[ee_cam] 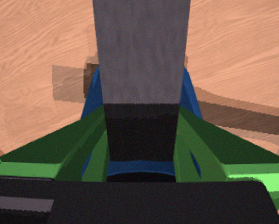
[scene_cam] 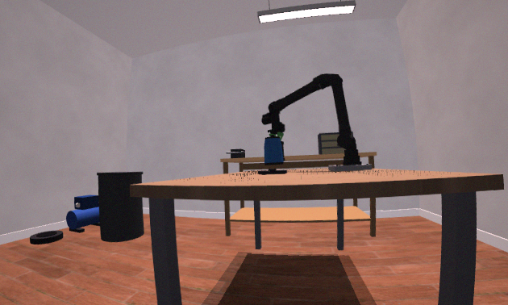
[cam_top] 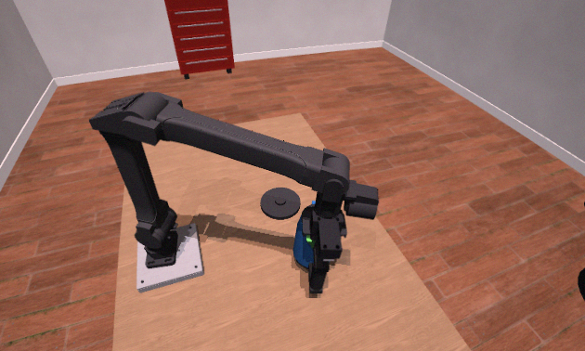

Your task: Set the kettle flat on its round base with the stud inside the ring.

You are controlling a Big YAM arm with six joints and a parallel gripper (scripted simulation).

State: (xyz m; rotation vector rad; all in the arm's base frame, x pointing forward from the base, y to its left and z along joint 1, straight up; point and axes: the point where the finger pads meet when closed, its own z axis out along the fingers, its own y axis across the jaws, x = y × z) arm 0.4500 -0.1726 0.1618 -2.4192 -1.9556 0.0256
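Wrist view shows the gripper [ee_cam: 142,156] clamped on the grey handle bar [ee_cam: 142,36] of the blue kettle [cam_top: 302,245], which seems lifted just off the table [cam_top: 240,306], near the round base [cam_top: 280,202] but apart from it. Since the hold is off to one side, the kettle may tilt or swing, miss the stud [cam_top: 281,201], and shove the loose base aside.

The table [cam_top: 240,306] is seen as pale wood with a fine grain and a matt finish. The floor [cam_top: 445,139] is laid in reddish-brown planks, worn and dull. The arm [cam_top: 240,144] is finished in dark matt plastic or coated metal; which of the two cannot be told. Its base plate [cam_top: 191,271] looks like light grey brushed metal. The kettle [cam_top: 301,243] is shown in smooth blue with a slight sheen, its handle [ee_cam: 142,36] in rough-looking matt grey. The base [cam_top: 280,202] is plain matt dark grey. The fingers are smooth, flat green.
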